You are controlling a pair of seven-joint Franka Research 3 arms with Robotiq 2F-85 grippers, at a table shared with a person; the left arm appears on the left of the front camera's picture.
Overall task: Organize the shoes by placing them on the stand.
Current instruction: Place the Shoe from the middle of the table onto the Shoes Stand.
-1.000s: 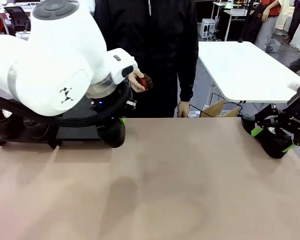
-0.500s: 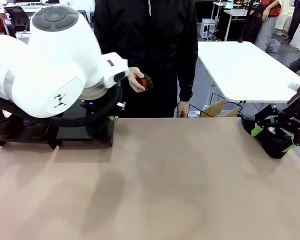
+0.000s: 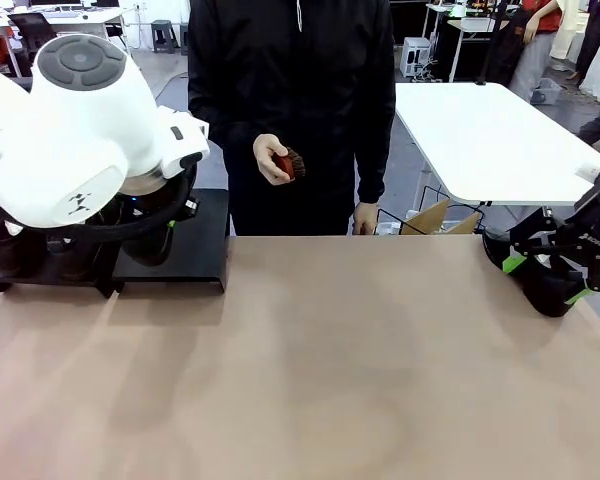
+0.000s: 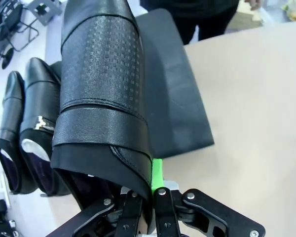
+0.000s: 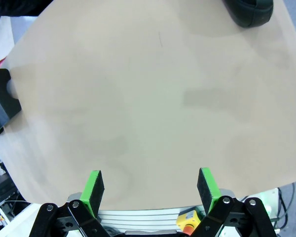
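Shoe (image 4: 101, 89) in left end effector (image 4: 152, 180), toe beyond frame top, at stand (image 4: 172, 98).

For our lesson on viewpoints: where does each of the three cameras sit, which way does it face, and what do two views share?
Front view: between the arms, facing across the table at the person holding a brush; the left arm and right gripper show.
Left wrist view: on the left wrist, looking along the left gripper, shut on a shoe at the stand.
Right wrist view: on the right wrist, looking past the open right gripper across the table to another shoe.
Shared: front and left wrist views show the stand.
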